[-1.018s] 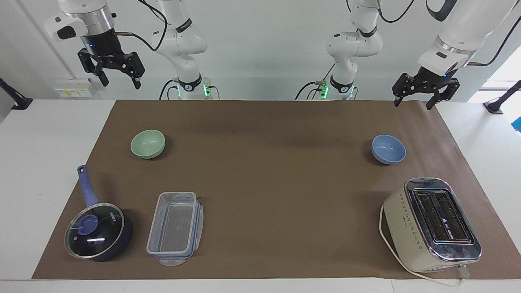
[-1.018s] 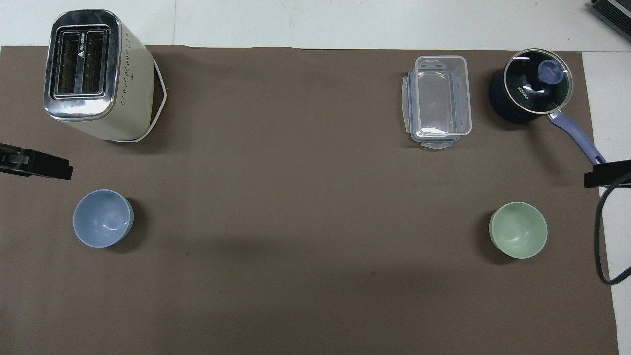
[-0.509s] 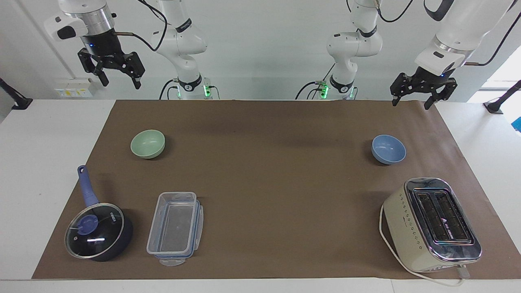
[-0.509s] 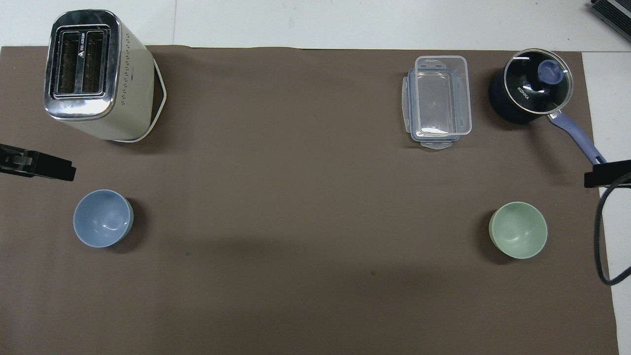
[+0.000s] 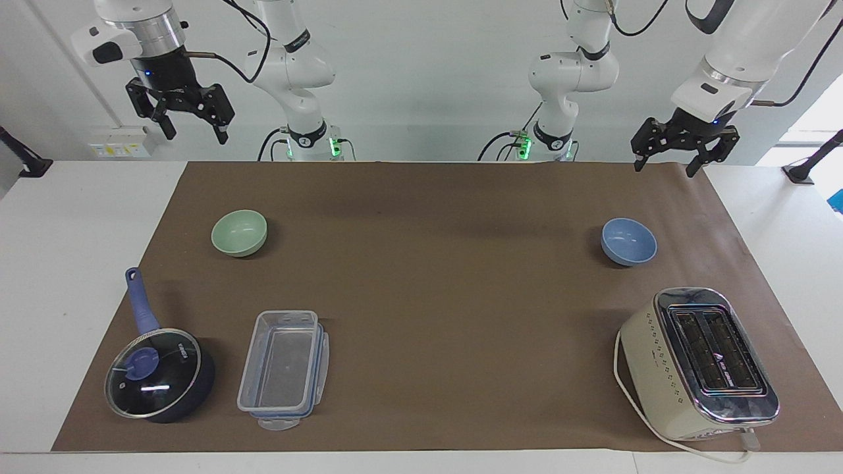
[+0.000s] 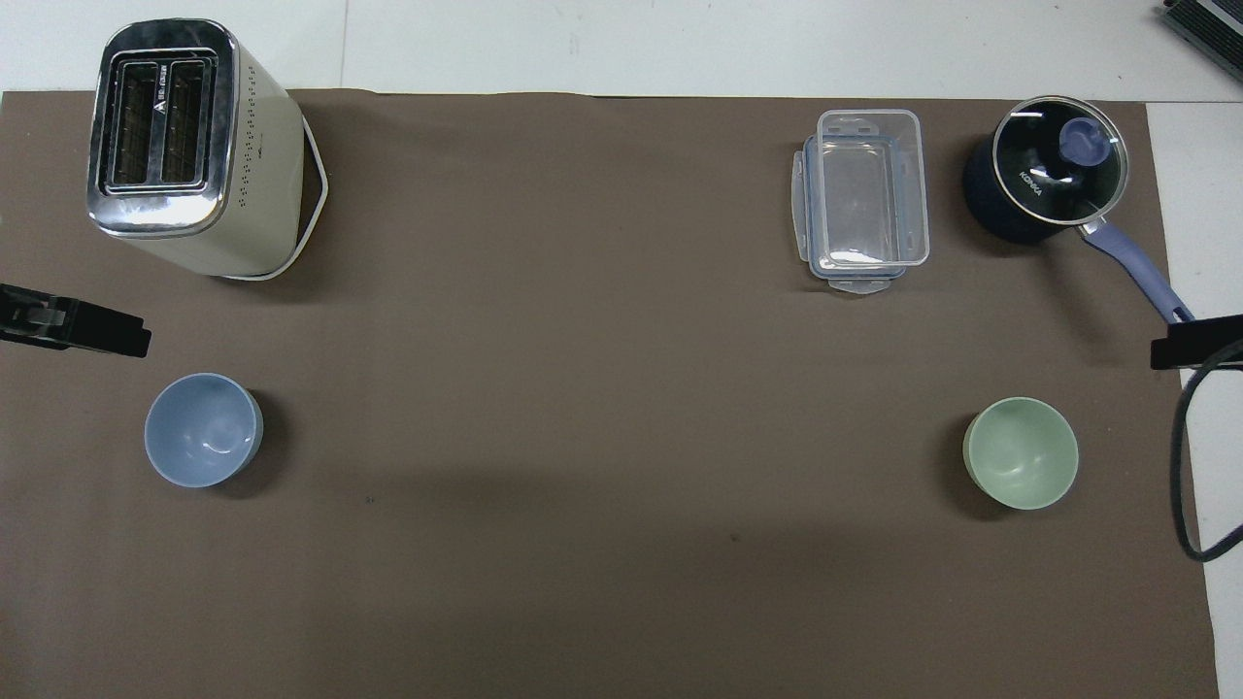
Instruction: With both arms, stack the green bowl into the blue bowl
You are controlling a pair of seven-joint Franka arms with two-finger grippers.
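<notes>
The pale green bowl (image 5: 239, 232) (image 6: 1021, 452) stands upright on the brown mat toward the right arm's end. At the left arm's end stands the pale blue bowl (image 5: 629, 241) (image 6: 203, 429), also upright and with nothing in it. My left gripper (image 5: 665, 163) hangs open above the mat's edge by the robots, well clear of the blue bowl. High over the table's corner at its own end, my right gripper (image 5: 195, 131) is open and holds nothing. In the overhead view only one finger (image 6: 97, 332) of the left and one finger (image 6: 1196, 342) of the right gripper show.
A cream toaster (image 5: 701, 362) stands farther from the robots than the blue bowl. A clear plastic box (image 5: 283, 368) and a dark blue lidded saucepan (image 5: 158, 374) lie farther out than the green bowl. The brown mat (image 5: 428, 296) covers most of the white table.
The left gripper has hardly moved. The right gripper and both bowls have stayed put.
</notes>
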